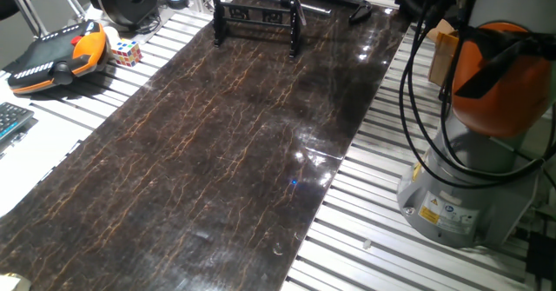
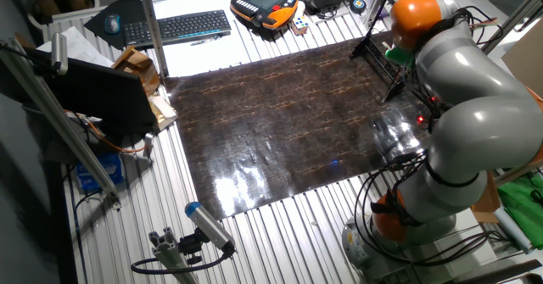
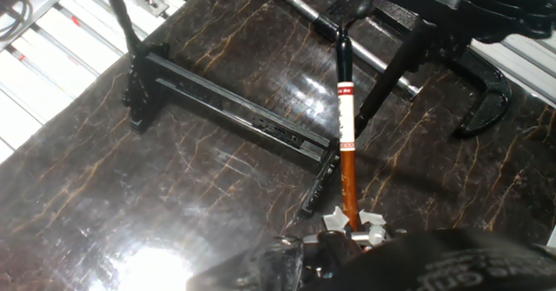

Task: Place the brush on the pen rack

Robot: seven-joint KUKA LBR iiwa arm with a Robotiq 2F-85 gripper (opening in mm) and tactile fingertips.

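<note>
- One fixed view: low, close, looking along the surface [image 1: 226, 152].
- Other fixed view: high, far, adjacent side; same surface.
- Hand view: steeply downward, near.

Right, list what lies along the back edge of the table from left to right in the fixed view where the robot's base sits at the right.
Orange and black pendant → puzzle cube → pen rack → orange joint of the arm.

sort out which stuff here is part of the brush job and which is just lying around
Part of the job:
brush, held in the gripper
pen rack

Just lying about:
keyboard
orange teach pendant
puzzle cube
mouse
</note>
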